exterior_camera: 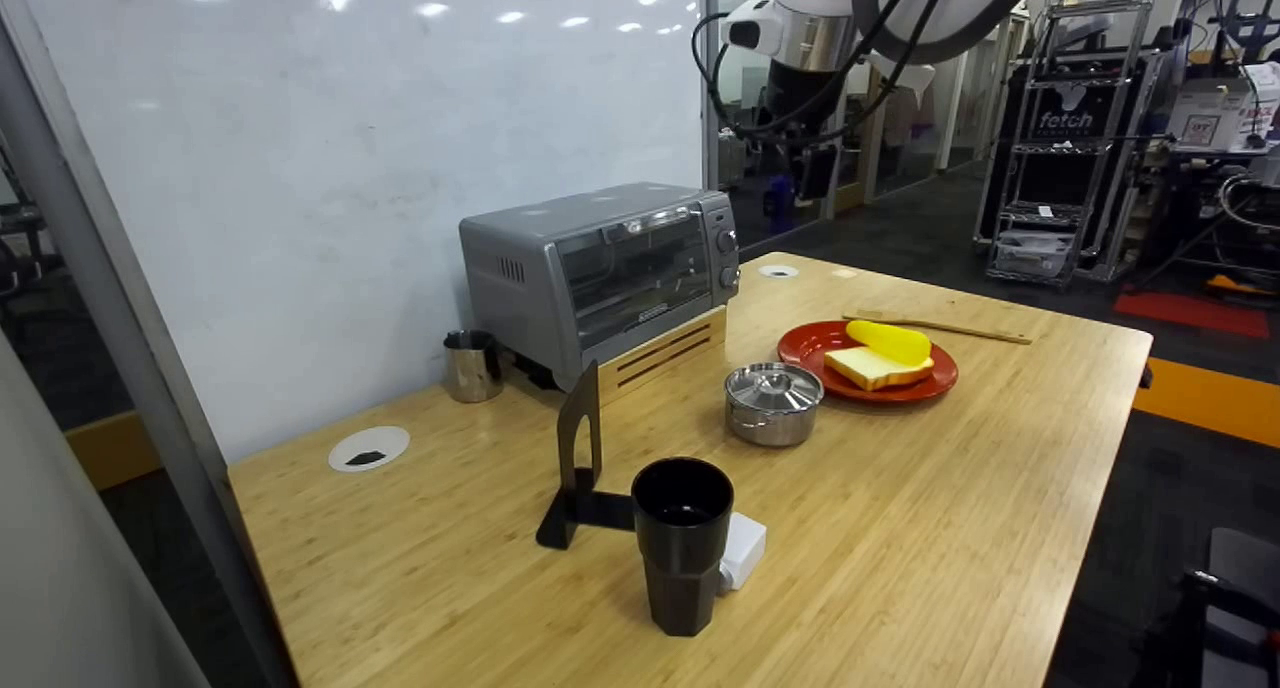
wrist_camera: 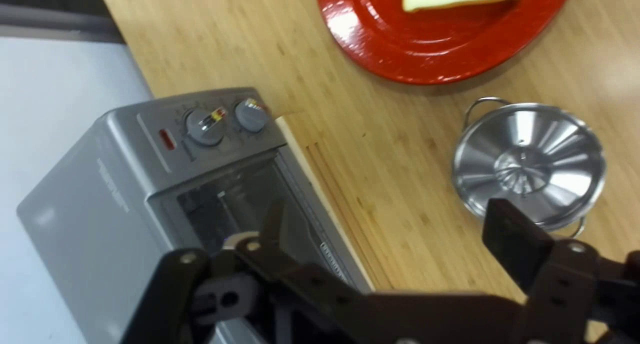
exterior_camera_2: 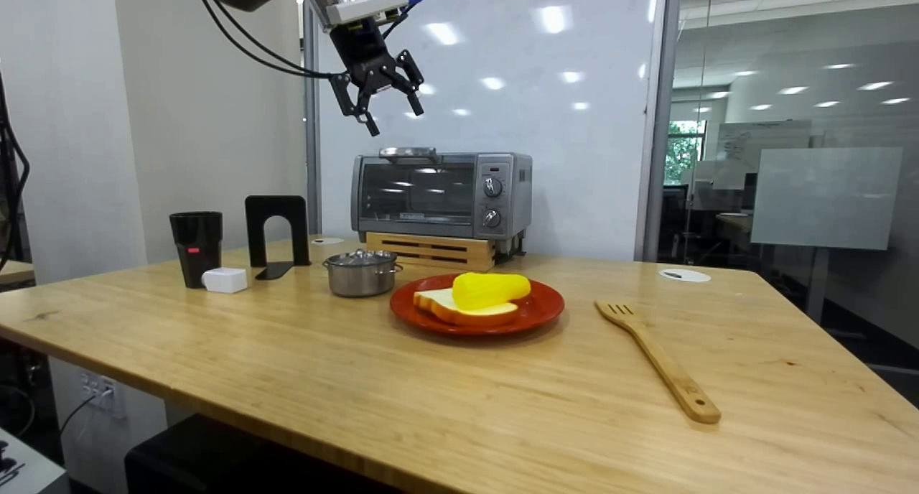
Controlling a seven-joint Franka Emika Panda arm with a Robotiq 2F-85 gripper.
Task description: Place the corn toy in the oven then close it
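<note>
A: Pincer state, for the record?
B: The pincer point(exterior_camera_2: 395, 115) is noted as spread wide, its jaws set well apart. It is held in the air, above the height of the oven point(exterior_camera: 600, 283).

A: Is this borne out by the wrist view?
B: It is. Two separated fingers point(wrist_camera: 517, 241) are shown, with the oven and the lidded pot point(wrist_camera: 530, 164) seen below.

A: Position of the corn toy point(exterior_camera_2: 492, 291)?
B: In both exterior views it is found lying over the bread slice point(exterior_camera_2: 439, 304), which is set on the red plate point(exterior_camera_2: 546, 309). Whether the plate itself is touched by the toy cannot be told.

A: Oven condition?
B: The glass door point(exterior_camera_2: 413, 192) is seen closed, the handle point(exterior_camera_2: 408, 154) mounted along its top. A slatted wooden piece point(exterior_camera_2: 431, 251) is placed along the foot of the front.

A: Other items on the bench point(exterior_camera_2: 301, 365)?
B: The pot is stood near the plate; a wooden fork point(exterior_camera_2: 664, 365) is laid on the plate's opposite side. A black cup point(exterior_camera_2: 197, 248) is stood upright just beside a white block point(exterior_camera_2: 225, 280), near a black bookend point(exterior_camera_2: 276, 207).
</note>
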